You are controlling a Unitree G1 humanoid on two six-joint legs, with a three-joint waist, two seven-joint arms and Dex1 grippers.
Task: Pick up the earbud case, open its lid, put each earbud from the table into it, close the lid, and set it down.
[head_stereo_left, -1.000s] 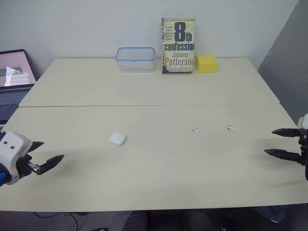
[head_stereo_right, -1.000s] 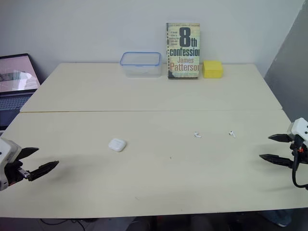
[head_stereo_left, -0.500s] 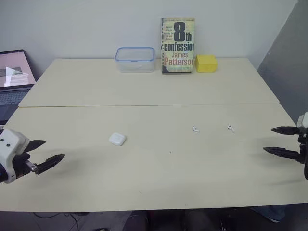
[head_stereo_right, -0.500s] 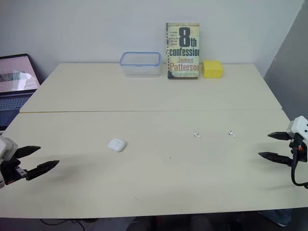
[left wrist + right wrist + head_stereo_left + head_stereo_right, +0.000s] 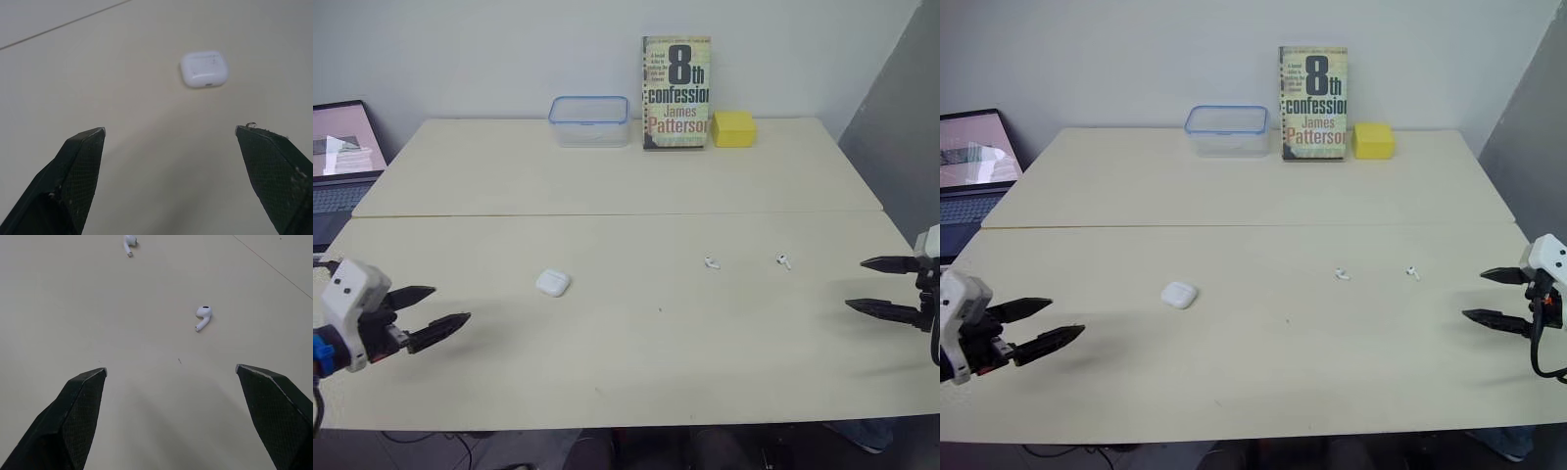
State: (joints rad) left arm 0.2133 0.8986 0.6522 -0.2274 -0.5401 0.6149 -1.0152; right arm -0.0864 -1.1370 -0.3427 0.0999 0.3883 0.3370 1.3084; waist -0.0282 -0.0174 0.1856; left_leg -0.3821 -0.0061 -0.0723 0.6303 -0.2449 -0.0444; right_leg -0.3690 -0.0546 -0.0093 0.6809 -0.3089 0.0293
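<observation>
While the spread left gripper (image 5: 169, 129) faces the earbud case (image 5: 204, 69), the spread right gripper (image 5: 171, 368) faces both earbuds (image 5: 203, 317).

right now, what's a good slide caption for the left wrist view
Open left gripper aimed at the closed white earbud case on the beige table, not yet touching it.
</observation>
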